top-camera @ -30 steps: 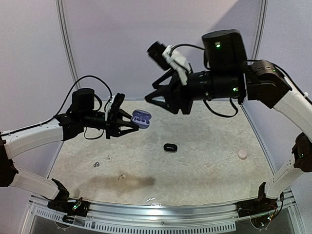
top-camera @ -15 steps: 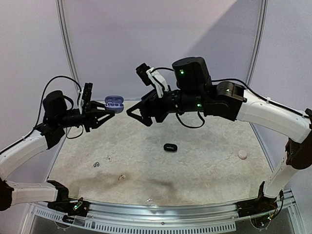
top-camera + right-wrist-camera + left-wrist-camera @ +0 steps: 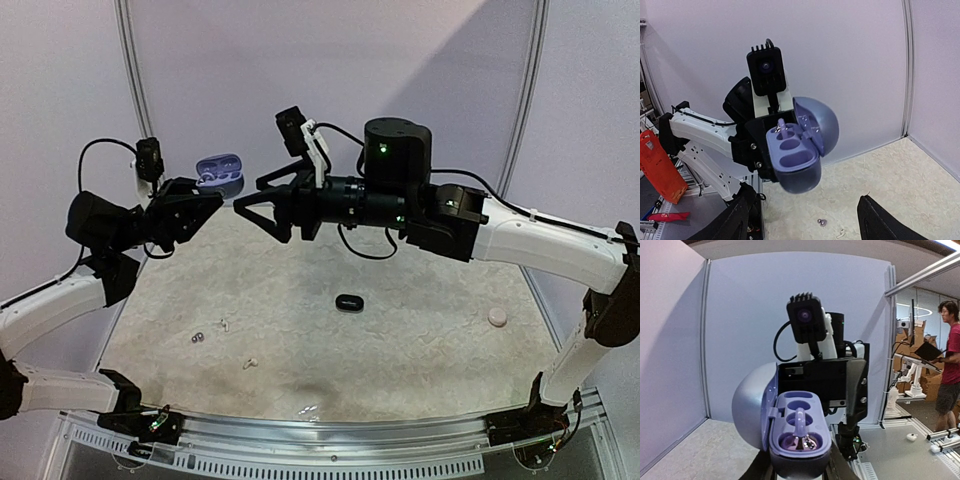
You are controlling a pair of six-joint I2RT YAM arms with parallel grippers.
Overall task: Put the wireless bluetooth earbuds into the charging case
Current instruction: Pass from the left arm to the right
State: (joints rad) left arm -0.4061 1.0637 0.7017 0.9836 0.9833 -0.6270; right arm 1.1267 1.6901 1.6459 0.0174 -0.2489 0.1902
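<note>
Light: bright, even, soft, cool lilac cast | Shadows: diagonal darker band on the back wall [image 3: 470, 110], upper right; faint soft patches on the bench [image 3: 400, 340] | Glare: small highlight inside the charging case [image 3: 799, 441] | Focus: sharp throughout | Distortion: wrist views bow straight lines near edges

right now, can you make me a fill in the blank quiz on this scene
The left pincer holds up a ___ charging case.
Its lid stands ___.
The right pincer is open and holds ___.
A small black case lies on the ___.
Missing: purple; open; nothing; table.
</note>
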